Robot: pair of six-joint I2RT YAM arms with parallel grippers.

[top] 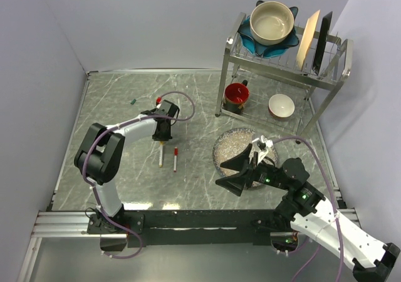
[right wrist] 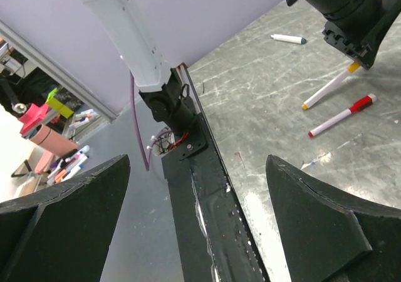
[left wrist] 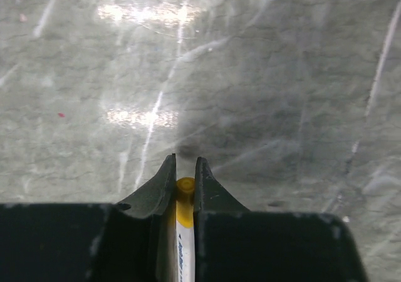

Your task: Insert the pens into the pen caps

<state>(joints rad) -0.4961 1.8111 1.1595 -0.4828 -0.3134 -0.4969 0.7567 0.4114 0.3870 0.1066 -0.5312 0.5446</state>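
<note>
My left gripper (top: 161, 138) (left wrist: 185, 161) is shut on a white pen with a yellow end (left wrist: 183, 197); the yellow end sits between the fingertips. In the right wrist view this pen (right wrist: 326, 89) slants from the left gripper (right wrist: 360, 53) down to the table. A white pen with red ends (top: 175, 158) (right wrist: 341, 116) lies just right of it. A white piece with a dark green end (top: 133, 100) (right wrist: 288, 39) lies at the far left. A small red piece (top: 159, 98) is fixed to the left gripper. My right gripper (top: 220, 172) (right wrist: 198, 163) is wide open and empty, held above the table's near right.
A speckled round plate (top: 230, 145) lies under my right gripper. A metal dish rack (top: 285, 66) at the back right holds bowls, plates, a red mug (top: 237, 96) and a white bowl (top: 281, 106). A black rail (right wrist: 213, 188) runs along the near edge. Walls enclose the table.
</note>
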